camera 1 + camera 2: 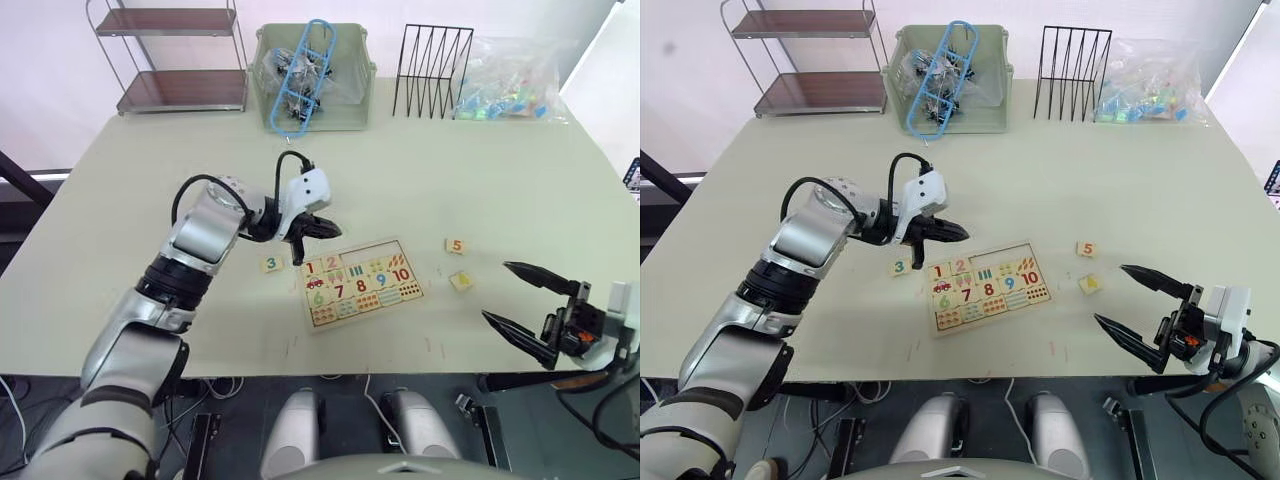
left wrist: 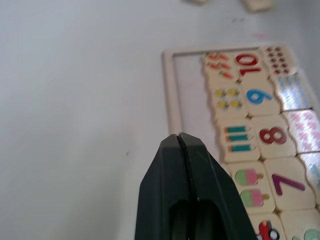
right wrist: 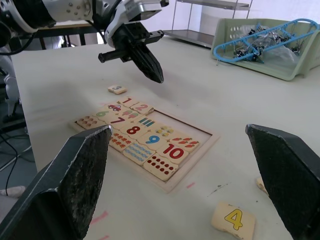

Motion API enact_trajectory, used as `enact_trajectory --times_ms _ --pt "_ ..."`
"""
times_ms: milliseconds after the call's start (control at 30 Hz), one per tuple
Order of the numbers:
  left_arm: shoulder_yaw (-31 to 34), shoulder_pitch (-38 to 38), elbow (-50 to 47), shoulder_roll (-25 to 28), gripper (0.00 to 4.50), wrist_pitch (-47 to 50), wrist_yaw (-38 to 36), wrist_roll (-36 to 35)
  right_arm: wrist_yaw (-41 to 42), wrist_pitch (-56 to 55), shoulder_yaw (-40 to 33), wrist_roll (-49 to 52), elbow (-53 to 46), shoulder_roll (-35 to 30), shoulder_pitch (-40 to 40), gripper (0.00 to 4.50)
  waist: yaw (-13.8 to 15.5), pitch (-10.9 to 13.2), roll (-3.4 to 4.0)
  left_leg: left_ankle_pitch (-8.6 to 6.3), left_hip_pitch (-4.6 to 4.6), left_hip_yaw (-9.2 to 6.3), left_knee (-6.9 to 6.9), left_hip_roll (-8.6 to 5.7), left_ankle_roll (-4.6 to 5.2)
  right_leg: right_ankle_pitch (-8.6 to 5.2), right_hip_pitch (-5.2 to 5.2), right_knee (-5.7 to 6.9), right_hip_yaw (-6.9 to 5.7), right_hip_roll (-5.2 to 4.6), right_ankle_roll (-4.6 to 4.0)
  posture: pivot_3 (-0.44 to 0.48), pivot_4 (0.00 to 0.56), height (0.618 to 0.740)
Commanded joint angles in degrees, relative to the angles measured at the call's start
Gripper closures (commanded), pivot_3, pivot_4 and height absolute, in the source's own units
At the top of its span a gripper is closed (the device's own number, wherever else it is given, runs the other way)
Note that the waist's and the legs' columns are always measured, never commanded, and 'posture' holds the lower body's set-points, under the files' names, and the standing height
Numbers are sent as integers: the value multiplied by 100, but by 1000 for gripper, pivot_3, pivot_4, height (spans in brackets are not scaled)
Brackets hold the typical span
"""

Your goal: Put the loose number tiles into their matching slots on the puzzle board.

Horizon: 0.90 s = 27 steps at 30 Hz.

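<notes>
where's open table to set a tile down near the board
Bare table lies between the puzzle board and the green bin, and along the front edge below the board. Tighter spots: the 3 tile on its left, the 5 tile and 4 tile on its right.

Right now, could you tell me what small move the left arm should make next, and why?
Probably swing the shut left gripper back toward the green 3 tile and open: 1 and 2 sit in the puzzle board, the slots beside them are bare, and the 3 lies just off the board's left edge.
</notes>
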Motion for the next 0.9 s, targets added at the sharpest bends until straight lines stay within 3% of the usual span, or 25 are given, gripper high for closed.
enact_trajectory --times_ms 33,533,900 --pt "208 182 170 23 4404 -568 -211 -122 54 -87 -114 46 27 -69 -20 0 -5 0 0 0 1 2 0 0 0 0 0 0 0 1 0 0 150 739" --pt "-30 623 748 -18 4404 -1277 -377 184 74 -113 -146 31 21 -59 13 0 3 0 1 0 0 4 1 -1 0 0 0 2 -2 1 0 0 150 739" --pt "139 567 819 -128 4404 -854 -355 24 46 -83 -197 69 -12 -86 33 0 9 -3 2 0 3 4 1 -1 0 0 3 2 -3 1 0 0 150 739"
